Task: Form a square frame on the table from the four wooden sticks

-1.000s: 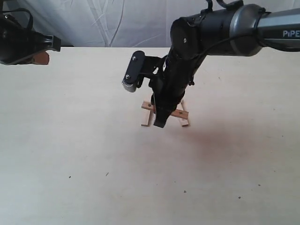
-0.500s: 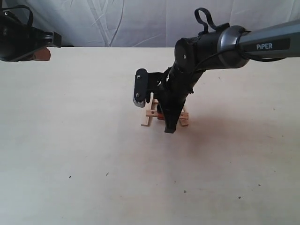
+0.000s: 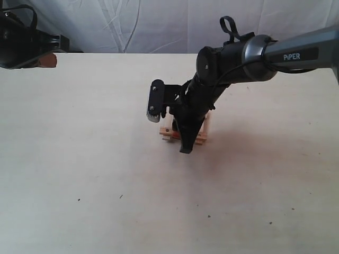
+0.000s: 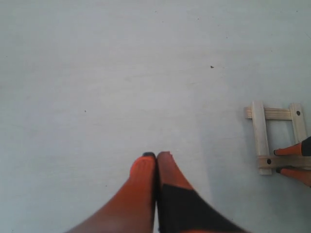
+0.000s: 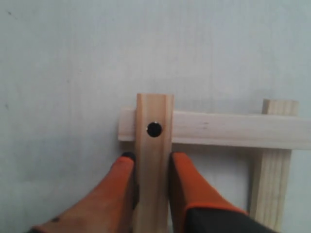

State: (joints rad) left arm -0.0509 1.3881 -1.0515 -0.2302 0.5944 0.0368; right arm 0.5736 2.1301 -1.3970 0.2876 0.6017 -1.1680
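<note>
Your right pincer (image 5: 152, 161), clamped on the last stick (image 5: 154, 109), has just squared it up, so the frame (image 4: 260, 138) under its tips on the bench (image 3: 79, 159) looks complete; your left pincer (image 4: 156, 160) hangs closed, empty, well apart.

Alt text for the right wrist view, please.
The right gripper clamps a dotted stick lying across a second stick at a corner; a third stick crosses it further along, on the pale table.
</note>
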